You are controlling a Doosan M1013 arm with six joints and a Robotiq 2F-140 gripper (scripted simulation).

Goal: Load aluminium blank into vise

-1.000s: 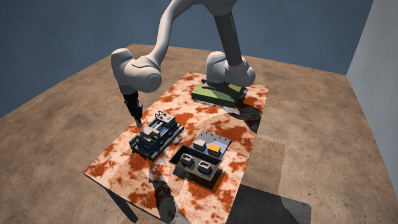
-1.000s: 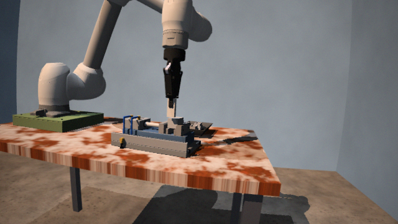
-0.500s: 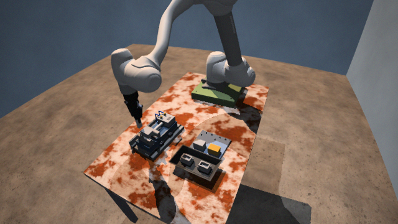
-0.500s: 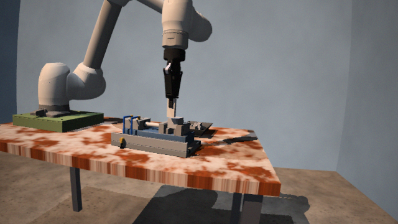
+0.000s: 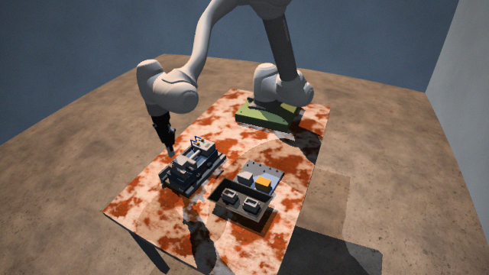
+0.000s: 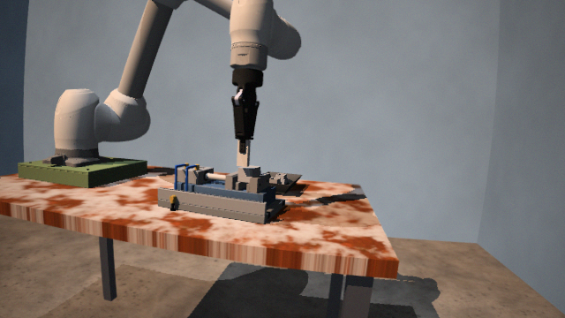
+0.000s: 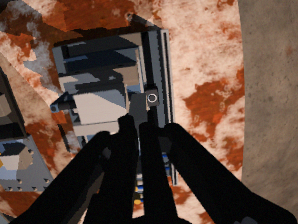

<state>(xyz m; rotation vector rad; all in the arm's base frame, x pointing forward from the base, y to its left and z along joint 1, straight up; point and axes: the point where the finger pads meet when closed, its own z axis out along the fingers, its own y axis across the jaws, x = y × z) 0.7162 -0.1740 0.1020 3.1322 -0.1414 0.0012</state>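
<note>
The vise (image 5: pixel 192 169) (image 6: pixel 221 200) (image 7: pixel 107 76) stands on the table's left half. An aluminium blank (image 5: pixel 182 162) (image 6: pixel 248 173) (image 7: pixel 99 107) sits between its jaws and rises above them; I cannot tell whether it lies flat. My gripper (image 5: pixel 170 152) (image 6: pixel 243 160) (image 7: pixel 140 104) is shut and empty. It points down, just above the vise's outer side, close beside the blank. On the infeed plate (image 5: pixel 260 166) lie an aluminium blank (image 5: pixel 245 177) and a brass blank (image 5: pixel 263 182). Two finished parts (image 5: pixel 229 195) (image 5: pixel 251 205) sit pocket up in the outfeed tray (image 5: pixel 241 215).
The arm's green base plate (image 5: pixel 263 116) (image 6: pixel 84 172) stands at the table's far end. The two blue hoses (image 5: pixel 196 140) (image 6: pixel 183 174) rise from the vise's end block. The table (image 5: pixel 248 244) (image 6: pixel 309 247) drops off close to the vise's outer side.
</note>
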